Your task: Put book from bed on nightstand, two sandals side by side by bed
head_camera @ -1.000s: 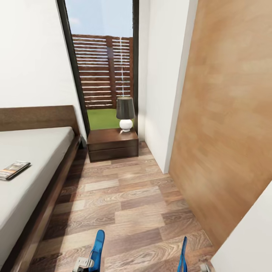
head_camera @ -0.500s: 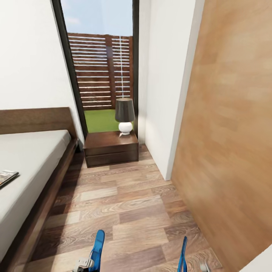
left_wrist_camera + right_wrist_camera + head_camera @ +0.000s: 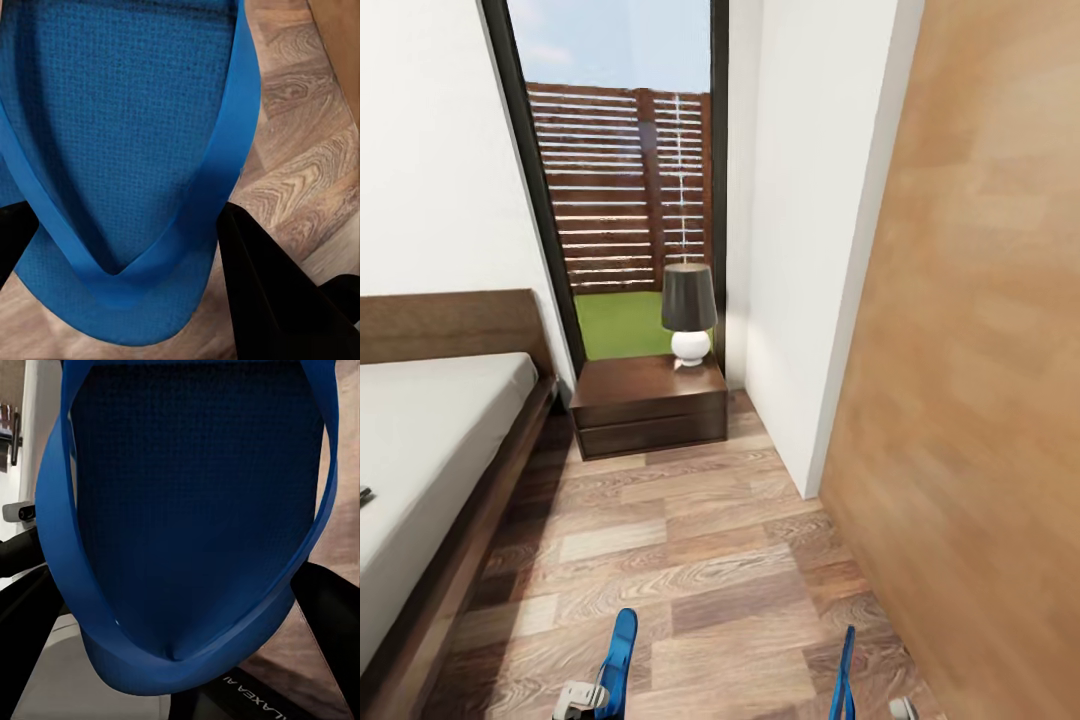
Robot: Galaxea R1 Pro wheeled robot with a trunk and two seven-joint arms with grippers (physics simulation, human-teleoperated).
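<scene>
Sandals come first: one blue flip-flop (image 3: 127, 150) sits clamped between the dark fingers (image 3: 262, 292) of the left gripper (image 3: 592, 698), and the other flip-flop (image 3: 195, 510) is clamped the same way in the right gripper (image 3: 870, 712), each taken at its rounded end where the thin straps (image 3: 217, 180) meet in a V. From the head camera both soles stand on edge, low above the floor (image 3: 700, 560), well short of the nightstand (image 3: 645, 403). Judging by the woven foam look, they should be light, bendy and a little grippy, not fragile; a pinch across the sole near the strap root looks safer than one on the strap alone, which would likely stretch and let the sandal swing. The bed (image 3: 430, 440) lies just beside the nightstand, on its window-facing corner's far side, with bare planks between its dark frame and the carried pair. Behind the nightstand rises the tall window (image 3: 625, 180); on its top stands a small lamp (image 3: 689, 312). A dark sliver at the mattress edge may be the book, but that cannot be told.
</scene>
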